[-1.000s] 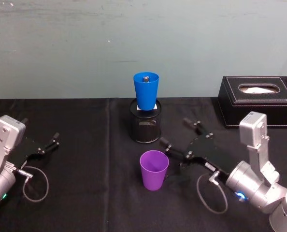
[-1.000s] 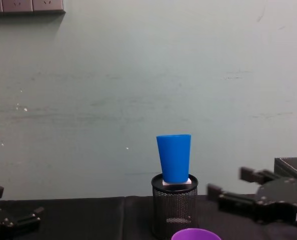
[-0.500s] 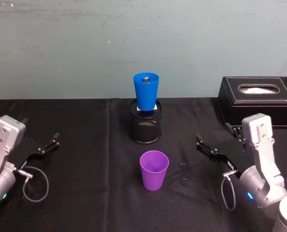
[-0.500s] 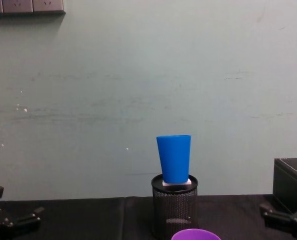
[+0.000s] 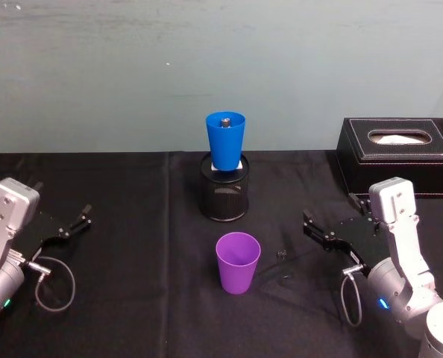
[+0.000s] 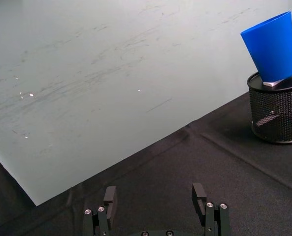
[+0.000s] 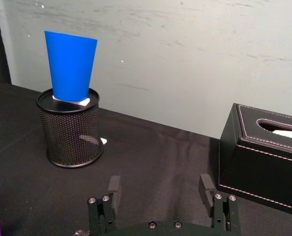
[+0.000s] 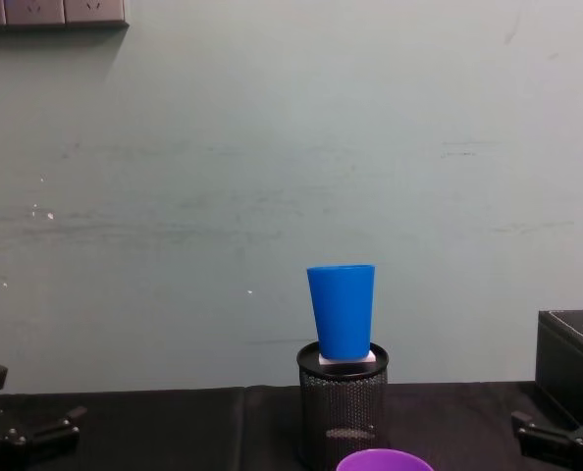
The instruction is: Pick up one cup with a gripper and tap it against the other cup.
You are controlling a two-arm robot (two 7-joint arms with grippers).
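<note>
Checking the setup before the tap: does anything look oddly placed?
Yes: the blue cup is perched on a white block atop the black mesh holder, not on the table. The purple cup stands upright.

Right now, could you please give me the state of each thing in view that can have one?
Purple cup: upright on the table, mouth up, ungrasped.
Blue cup: upright atop the black mesh holder.
Right end effector: open, right of the purple cup, apart from it.
Left end effector: open, parked at the left.
Tissue box: tissue in its slot.
</note>
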